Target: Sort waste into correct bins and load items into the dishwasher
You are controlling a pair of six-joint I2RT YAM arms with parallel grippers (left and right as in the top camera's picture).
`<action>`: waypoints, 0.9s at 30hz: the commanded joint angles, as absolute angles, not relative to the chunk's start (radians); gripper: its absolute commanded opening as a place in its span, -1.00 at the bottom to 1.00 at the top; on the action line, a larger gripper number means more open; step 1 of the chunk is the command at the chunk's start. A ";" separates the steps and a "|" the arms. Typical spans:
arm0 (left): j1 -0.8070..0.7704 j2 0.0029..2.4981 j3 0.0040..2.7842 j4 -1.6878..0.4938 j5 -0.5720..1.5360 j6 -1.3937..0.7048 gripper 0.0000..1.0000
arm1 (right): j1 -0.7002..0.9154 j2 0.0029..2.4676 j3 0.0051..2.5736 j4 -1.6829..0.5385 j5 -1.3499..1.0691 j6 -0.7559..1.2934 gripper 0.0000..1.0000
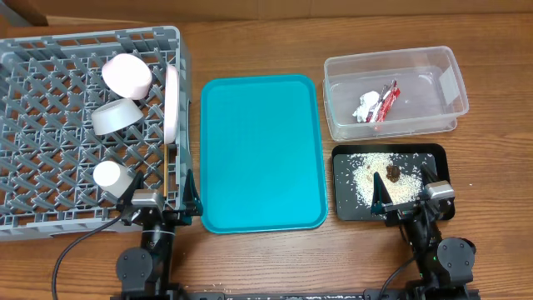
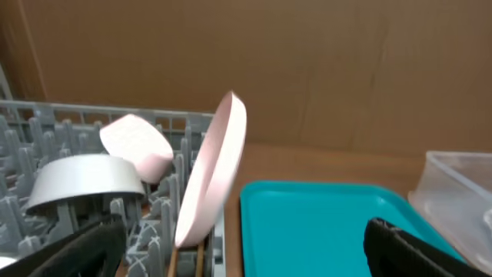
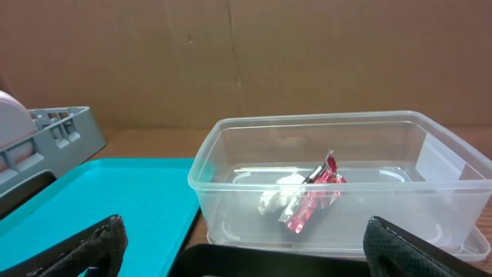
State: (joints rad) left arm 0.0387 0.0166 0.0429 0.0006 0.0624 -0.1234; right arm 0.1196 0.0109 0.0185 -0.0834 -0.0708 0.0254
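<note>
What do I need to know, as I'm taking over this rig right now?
Left gripper and right gripper: both open, empty, at the near table edge.
Dish rack holds the plate on edge, pink bowl, grey bowl and cup; chopsticks seem to lie by the plate.
Clear tub: red wrapper, silvery wrapper.
Black tray: rice, brown lump.
Done: sorting and loading, apparently. Left: nothing visible.

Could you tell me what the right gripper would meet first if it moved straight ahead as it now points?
Probably the cardboard wall behind the clear tub, straight ahead between the open fingers of the right gripper. The black tray lies below that line, though height is hard to judge.
</note>
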 commanded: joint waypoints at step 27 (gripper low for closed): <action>0.033 0.006 0.005 -0.075 0.041 -0.112 0.99 | 0.126 0.003 0.008 -0.080 -0.060 0.027 0.99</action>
